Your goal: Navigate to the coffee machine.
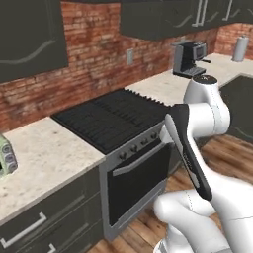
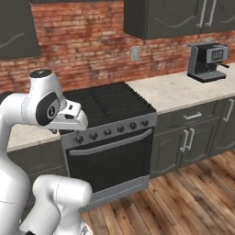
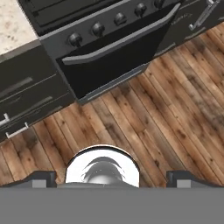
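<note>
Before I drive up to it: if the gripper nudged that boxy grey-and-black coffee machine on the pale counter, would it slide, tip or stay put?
The boxy grey-and-black coffee machine looks squat and flat-based, so it probably stays put or slides rather than tips. The pale stone counter seems smooth, so a firm push might scoot it. Its side handle juts out and could snag, twisting the machine.

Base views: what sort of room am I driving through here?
A home-style kitchen, rendered. A black stove with an oven door stands between pale counters, dark cabinets hang on a brick wall, and the coffee machine sits on the counter to the right.
</note>
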You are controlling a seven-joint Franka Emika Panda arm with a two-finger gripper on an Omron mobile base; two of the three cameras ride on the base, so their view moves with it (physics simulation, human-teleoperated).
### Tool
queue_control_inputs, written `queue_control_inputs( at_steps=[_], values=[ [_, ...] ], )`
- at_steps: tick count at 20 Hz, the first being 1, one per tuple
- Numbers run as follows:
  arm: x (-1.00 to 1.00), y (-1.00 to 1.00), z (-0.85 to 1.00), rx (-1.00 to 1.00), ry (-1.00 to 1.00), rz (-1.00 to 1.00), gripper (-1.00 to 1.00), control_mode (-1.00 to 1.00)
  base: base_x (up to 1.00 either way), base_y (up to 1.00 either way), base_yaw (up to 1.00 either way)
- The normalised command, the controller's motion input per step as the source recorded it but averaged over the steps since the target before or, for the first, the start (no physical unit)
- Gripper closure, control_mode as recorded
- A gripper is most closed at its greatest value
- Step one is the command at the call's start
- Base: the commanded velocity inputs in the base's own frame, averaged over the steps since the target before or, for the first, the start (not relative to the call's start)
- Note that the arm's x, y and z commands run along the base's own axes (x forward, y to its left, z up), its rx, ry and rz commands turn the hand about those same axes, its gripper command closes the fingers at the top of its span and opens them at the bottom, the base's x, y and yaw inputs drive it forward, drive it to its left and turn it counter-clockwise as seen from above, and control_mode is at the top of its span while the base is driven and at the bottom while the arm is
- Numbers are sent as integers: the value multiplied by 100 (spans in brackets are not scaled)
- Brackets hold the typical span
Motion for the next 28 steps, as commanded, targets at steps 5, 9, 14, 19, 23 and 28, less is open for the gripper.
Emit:
queue_control_inputs(
  at_steps=[5, 9, 14, 19, 23, 28],
  values=[
    [0, 0, 0, 0, 0, 0, -100, 100, 18, -54, -35],
    [0, 0, 0, 0, 0, 0, -100, 100, 17, -54, -35],
    [0, 0, 0, 0, 0, 0, -100, 100, 14, -50, -35],
    [0, 0, 0, 0, 0, 0, -100, 100, 14, -44, -37],
    [0, 0, 0, 0, 0, 0, -100, 100, 19, -40, -37],
    [0, 0, 0, 0, 0, 0, -100, 100, 44, -37, -31]
  ],
)
